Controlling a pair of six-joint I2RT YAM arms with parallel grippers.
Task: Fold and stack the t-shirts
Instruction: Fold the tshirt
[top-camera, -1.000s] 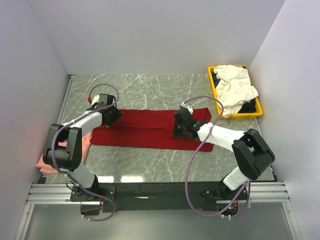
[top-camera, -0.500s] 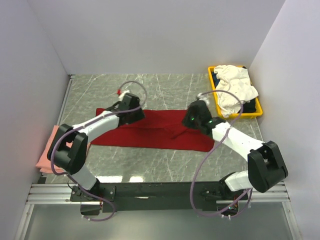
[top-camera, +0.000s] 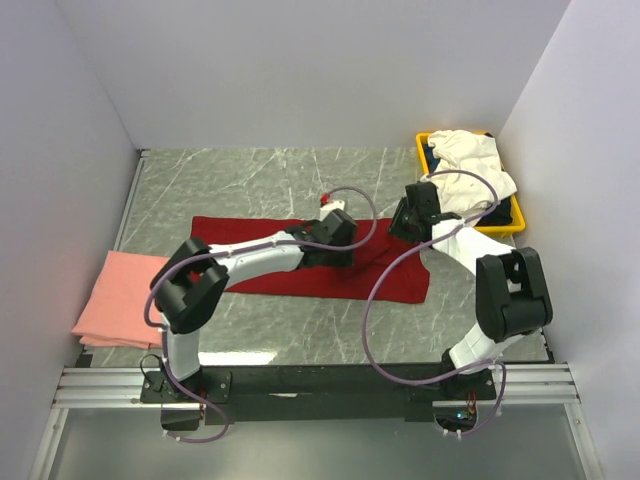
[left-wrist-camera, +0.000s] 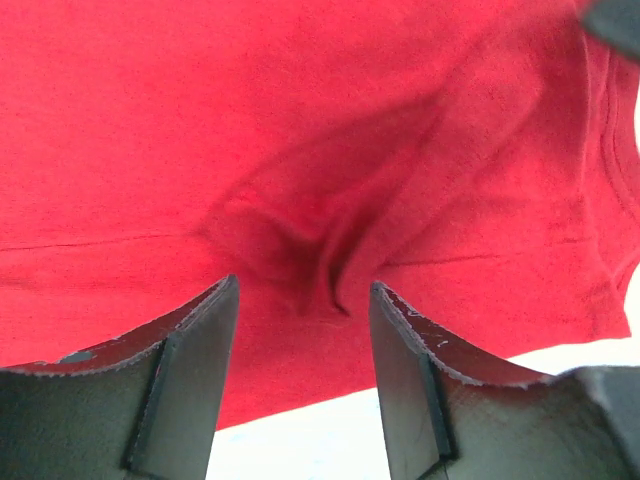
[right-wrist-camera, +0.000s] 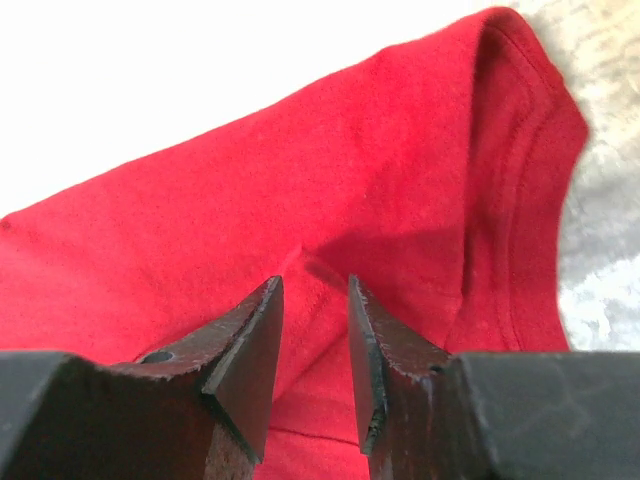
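Observation:
The dark red t-shirt (top-camera: 260, 260) lies spread in a long strip across the middle of the table. My left gripper (top-camera: 340, 235) is open low over its middle, with a wrinkle of red cloth (left-wrist-camera: 300, 250) just past the open fingertips (left-wrist-camera: 304, 285). My right gripper (top-camera: 410, 215) is over the shirt's far right corner, its jaws narrowly apart (right-wrist-camera: 315, 280) with red cloth (right-wrist-camera: 330, 160) under them and nothing held. The salmon-pink t-shirt (top-camera: 115, 295) lies folded at the left edge. The white t-shirt (top-camera: 475, 170) is heaped in the bin.
A yellow plastic bin (top-camera: 424, 165) stands at the far right against the wall, with dark cloth under the white shirt. White walls close in the left, back and right. The arms' rail runs along the near edge.
My left gripper has swept right along the red shirt from its left end to its middle. My right gripper has moved from the shirt's right part to its far right corner.

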